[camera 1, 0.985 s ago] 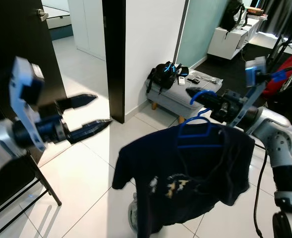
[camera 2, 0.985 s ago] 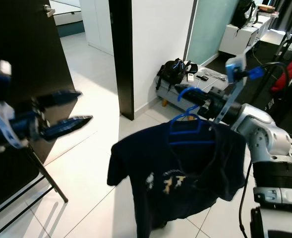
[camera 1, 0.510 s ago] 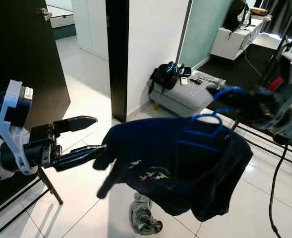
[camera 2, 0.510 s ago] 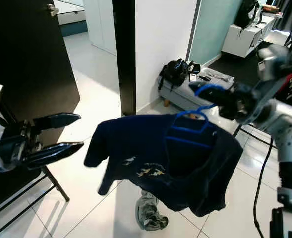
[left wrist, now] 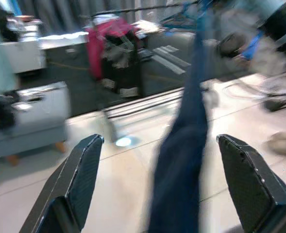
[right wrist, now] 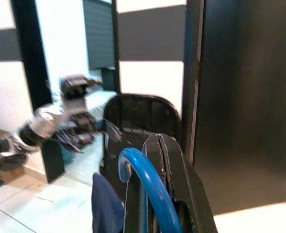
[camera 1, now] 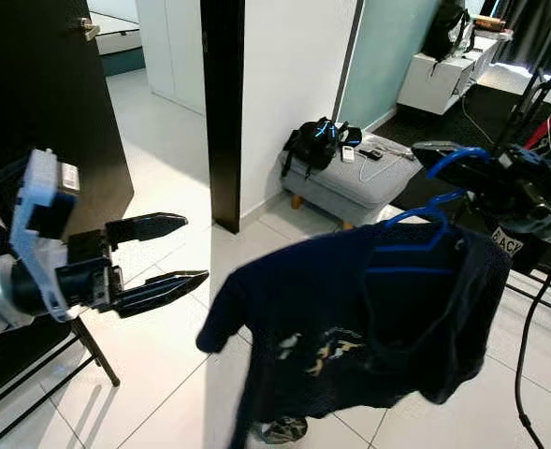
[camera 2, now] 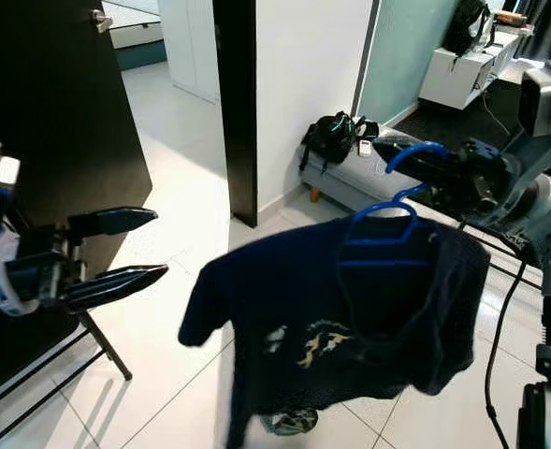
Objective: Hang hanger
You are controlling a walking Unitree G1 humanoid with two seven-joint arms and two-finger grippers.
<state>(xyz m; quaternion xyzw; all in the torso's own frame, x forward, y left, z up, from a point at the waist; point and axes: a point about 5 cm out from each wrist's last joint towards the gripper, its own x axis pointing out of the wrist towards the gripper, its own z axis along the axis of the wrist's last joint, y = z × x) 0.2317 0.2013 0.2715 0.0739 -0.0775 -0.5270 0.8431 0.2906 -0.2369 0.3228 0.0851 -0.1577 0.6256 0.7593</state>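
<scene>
Hanger (camera 1: 423, 245): blue, shirt (camera 1: 369, 327) draped on it, at 3 o'clock; hook pinched in right gripper (camera 1: 443, 152), carried clear of floor. Left gripper (camera 1: 167, 253): 9 o'clock, fingers spread, free.

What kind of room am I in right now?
Probably a home, in a tiled hallway or bedroom entry. A grey bench with a black bag stands by the wall, a dark door is at the left, and the right claw holds a blue hanger with a dark shirt.
</scene>
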